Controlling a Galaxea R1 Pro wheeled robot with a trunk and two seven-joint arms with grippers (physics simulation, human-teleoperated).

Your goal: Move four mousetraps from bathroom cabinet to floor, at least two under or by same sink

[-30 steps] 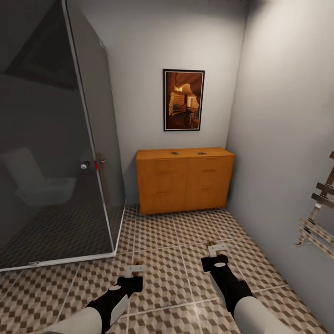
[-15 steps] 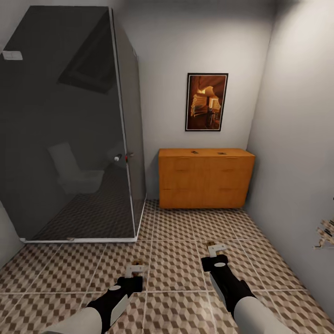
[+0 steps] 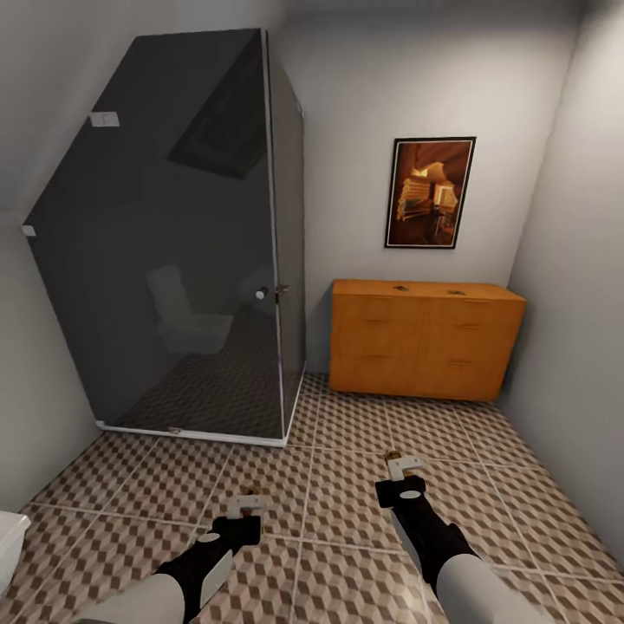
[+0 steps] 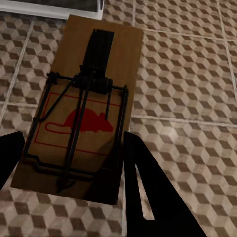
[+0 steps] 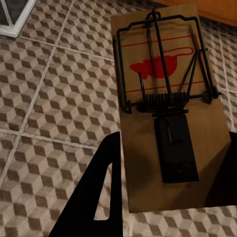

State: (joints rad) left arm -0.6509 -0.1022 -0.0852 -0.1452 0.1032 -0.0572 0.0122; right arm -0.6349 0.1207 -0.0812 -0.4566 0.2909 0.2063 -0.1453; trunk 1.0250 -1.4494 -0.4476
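You are out on the cube-patterned bathroom floor (image 3: 347,485), with the dark glass shower (image 3: 199,251) on one side and the orange cabinet (image 3: 425,342) against the far wall, where two more small traps seem to lie on its top. Each end effector, left (image 3: 252,497) and right (image 3: 400,463), is closed on the edges of a mousetrap, one (image 4: 81,113) on the left and another (image 5: 170,113) on the right. These are light, stiff boards and likely slick, so keep your hold on the bare wood sides, clear of the wire spring and bar.

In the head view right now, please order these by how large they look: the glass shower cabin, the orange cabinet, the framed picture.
1. Glass shower cabin, largest.
2. Orange cabinet.
3. Framed picture, smallest.
The cabin stands nearer the camera, which enlarges it.
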